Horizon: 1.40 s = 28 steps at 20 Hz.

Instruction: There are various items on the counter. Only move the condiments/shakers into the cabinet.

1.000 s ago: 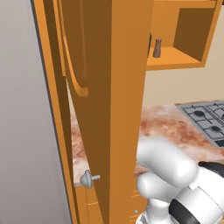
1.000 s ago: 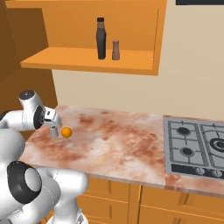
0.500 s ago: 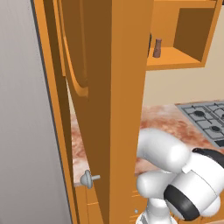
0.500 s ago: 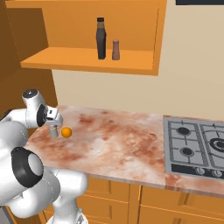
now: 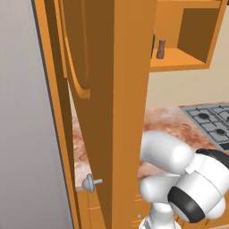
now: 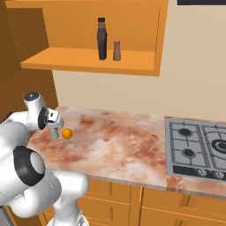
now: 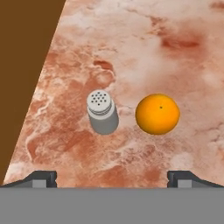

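Note:
On the cabinet [image 6: 145, 66] shelf stand a dark brown bottle [image 6: 102, 39] and a small brown shaker [image 6: 116, 50]; the left base view shows that shaker [image 5: 161, 49] past the open door [image 5: 129, 112]. A grey shaker [image 7: 102, 112] with a perforated top stands upright on the counter [image 7: 153, 43], an orange ball [image 7: 157, 113] close on its right. My gripper [image 7: 112, 179] hangs above both, open and holding nothing. In the right base view the gripper [image 6: 53, 123] is over the grey shaker [image 6: 54, 133] at the counter's [image 6: 114, 145] left end.
A grey gas hob [image 6: 198, 148] takes up the counter's right end. A tall dark brown panel [image 7: 22, 65] borders the counter just left of the grey shaker. The open cabinet door blocks much of the left base view. Orange drawers [image 6: 176, 205] run below the worktop.
The arm's elbow has swung upward and the hand has drifted slightly over the grey shaker. The jaws stayed open. Nothing on the counter or shelf moved.

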Tool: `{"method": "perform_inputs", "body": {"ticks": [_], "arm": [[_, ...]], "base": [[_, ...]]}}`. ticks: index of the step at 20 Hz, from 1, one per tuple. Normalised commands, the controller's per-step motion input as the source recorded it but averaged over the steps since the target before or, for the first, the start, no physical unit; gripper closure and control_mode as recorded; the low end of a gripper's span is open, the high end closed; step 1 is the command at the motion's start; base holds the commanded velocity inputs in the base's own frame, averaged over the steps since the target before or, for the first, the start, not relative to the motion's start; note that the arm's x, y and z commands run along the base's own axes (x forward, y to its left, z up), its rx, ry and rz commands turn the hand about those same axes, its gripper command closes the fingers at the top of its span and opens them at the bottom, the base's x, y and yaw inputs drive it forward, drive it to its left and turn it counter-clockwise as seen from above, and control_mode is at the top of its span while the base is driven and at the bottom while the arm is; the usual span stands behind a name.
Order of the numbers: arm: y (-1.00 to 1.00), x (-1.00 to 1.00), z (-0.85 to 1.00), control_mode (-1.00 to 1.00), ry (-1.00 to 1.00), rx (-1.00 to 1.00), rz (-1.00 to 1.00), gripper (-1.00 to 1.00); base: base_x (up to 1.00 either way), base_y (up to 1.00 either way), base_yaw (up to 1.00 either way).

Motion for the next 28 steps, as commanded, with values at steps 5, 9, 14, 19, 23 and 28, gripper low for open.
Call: {"method": "perform_inputs", "body": {"ticks": [5, 9, 14, 19, 23, 28], "arm": [[0.00, 0.08, -0.08, -1.00, -0.04, 0.05, 0.00, -1.00], [0.02, 0.16, -0.10, -1.00, -0.08, 0.02, 0.00, -1.00], [0.05, 0.14, -0.08, -1.00, -0.07, 0.00, 0.00, -1.00], [0.08, 0.07, -0.01, -1.00, -0.02, 0.02, 0.00, -1.00], [0.14, 0.11, 0.00, -1.00, 0.00, 0.00, 0.00, -1.00], [0.04, 0.23, 0.00, -1.00, 0.00, 0.00, 0.00, -1.00]], "base": [[0.00, 0.00, 0.00], [0.00, 0.00, 0.00], [0.00, 0.00, 0.00], [0.00, 0.00, 0.00], [0.00, 0.00, 0.00], [0.00, 0.00, 0.00]]}}
